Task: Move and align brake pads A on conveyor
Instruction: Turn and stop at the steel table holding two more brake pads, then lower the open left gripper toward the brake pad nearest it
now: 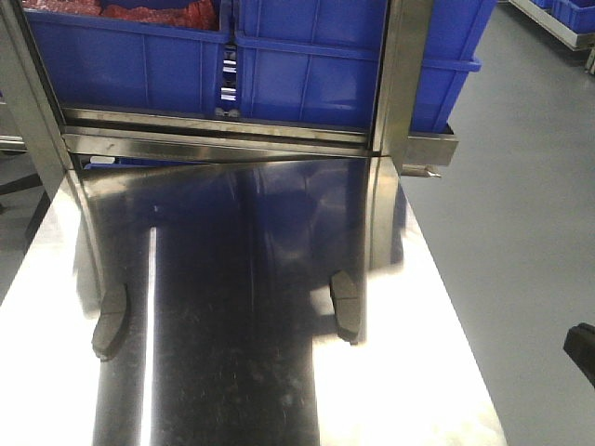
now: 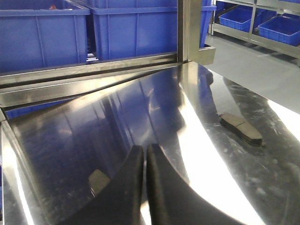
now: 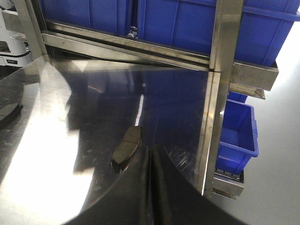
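The table (image 1: 232, 372) is polished sheet steel and basically a mirror, throwing back blue and white glare. You can see fine scratches and smudges near the bottom of the front view. The rack frame (image 1: 223, 139) across the top is the same kind of metal, a bit duller. The crates (image 1: 307, 65) up top are smooth blue plastic with a soft sheen. The brake pads (image 1: 346, 305) look grainy and dark grey, zero shine. The left gripper (image 2: 144, 152) and right gripper (image 3: 150, 157) are matt black, plastic or rubber, can't tell. The floor (image 1: 511, 232) at right is smooth grey and faintly glossy.
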Robot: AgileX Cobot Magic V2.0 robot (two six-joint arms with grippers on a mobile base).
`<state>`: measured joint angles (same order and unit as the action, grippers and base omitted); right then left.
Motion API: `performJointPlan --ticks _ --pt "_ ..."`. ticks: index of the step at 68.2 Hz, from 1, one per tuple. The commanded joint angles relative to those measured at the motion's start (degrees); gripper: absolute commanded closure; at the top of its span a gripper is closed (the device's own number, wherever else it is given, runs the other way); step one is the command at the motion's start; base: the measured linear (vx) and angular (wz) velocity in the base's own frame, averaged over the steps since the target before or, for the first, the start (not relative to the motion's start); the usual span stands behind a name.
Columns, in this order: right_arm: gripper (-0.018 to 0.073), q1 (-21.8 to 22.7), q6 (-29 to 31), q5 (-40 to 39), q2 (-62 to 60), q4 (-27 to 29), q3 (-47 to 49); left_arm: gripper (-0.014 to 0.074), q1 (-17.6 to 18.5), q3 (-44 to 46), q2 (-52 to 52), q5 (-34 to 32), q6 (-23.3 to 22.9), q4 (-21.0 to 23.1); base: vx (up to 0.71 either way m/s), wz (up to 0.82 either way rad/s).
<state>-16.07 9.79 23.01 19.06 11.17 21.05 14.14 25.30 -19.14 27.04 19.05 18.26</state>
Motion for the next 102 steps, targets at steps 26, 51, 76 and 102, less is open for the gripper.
performJointPlan --ticks 26,51,76,102 --pt "0.0565 0.11 0.12 -4.33 0.69 -0.01 1.40 0.0603 0.25 1.45 -0.56 -3.84 -0.61 0.70 0.13 0.05" --pt "0.0565 0.11 0.12 -4.33 0.69 -0.01 1.40 0.0603 0.25 1.45 -0.56 -3.84 -0.61 0.70 0.02 0.02" --pt "0.0565 0.11 0.12 -4.33 0.69 -0.01 1.40 0.0603 0.25 1.45 -0.56 -3.84 -0.61 0.70 0.00 0.00" --pt "0.0565 0.11 0.12 -4.33 0.69 -0.01 1.40 0.0603 0.25 1.45 -0.56 -3.84 -0.61 0.70 0.00 0.00"
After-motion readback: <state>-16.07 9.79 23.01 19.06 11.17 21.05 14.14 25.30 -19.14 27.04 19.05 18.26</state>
